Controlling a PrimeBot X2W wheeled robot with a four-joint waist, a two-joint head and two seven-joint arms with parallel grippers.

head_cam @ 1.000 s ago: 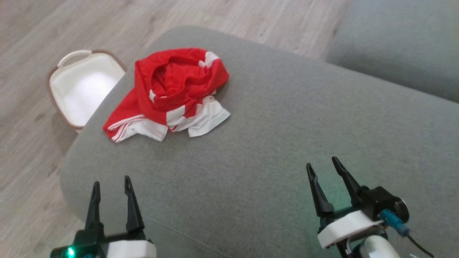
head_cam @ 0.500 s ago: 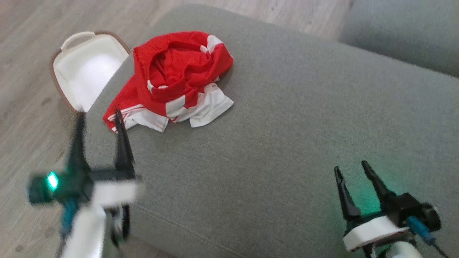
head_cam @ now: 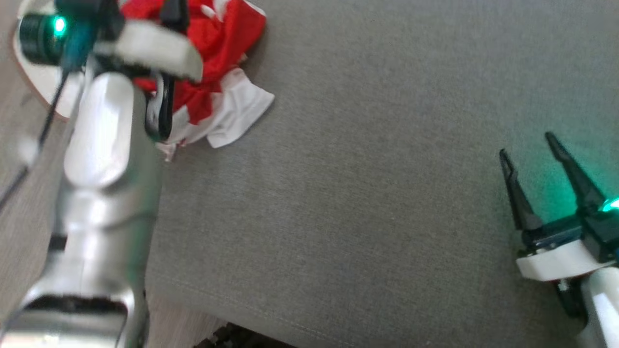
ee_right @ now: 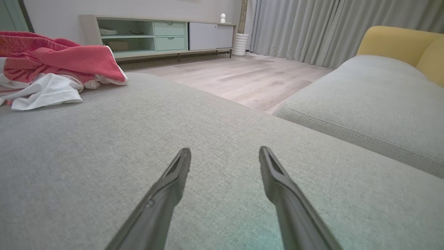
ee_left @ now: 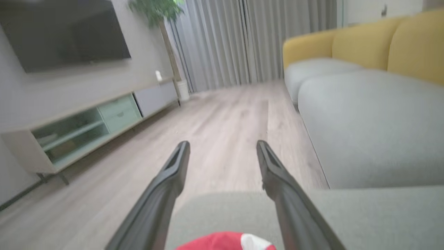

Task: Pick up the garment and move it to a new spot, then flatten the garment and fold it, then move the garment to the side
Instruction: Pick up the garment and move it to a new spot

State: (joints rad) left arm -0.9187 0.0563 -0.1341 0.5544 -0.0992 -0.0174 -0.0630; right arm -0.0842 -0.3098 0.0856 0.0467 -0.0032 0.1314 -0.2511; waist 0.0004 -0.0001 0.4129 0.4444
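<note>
**A:** Where is the red-and-white jersey (head_cam: 217,58) lying?
**B:** It is lying bunched up at the far left corner of the grey seat cushion (head_cam: 367,193). The left gripper (ee_left: 222,146) is hanging above it, jaws spread wide, holding nothing.
**A:** And the right gripper (head_cam: 527,144)?
**B:** It is hovering over the cushion's right side, well apart from the jersey, also gaping and empty.
**A:** How is the cloth going to handle?
**B:** I am judging it light, soft and limp, likely sagging and unfurling once lifted. I am favouring a pinch on the raised red fold, not the loose white hem.
</note>
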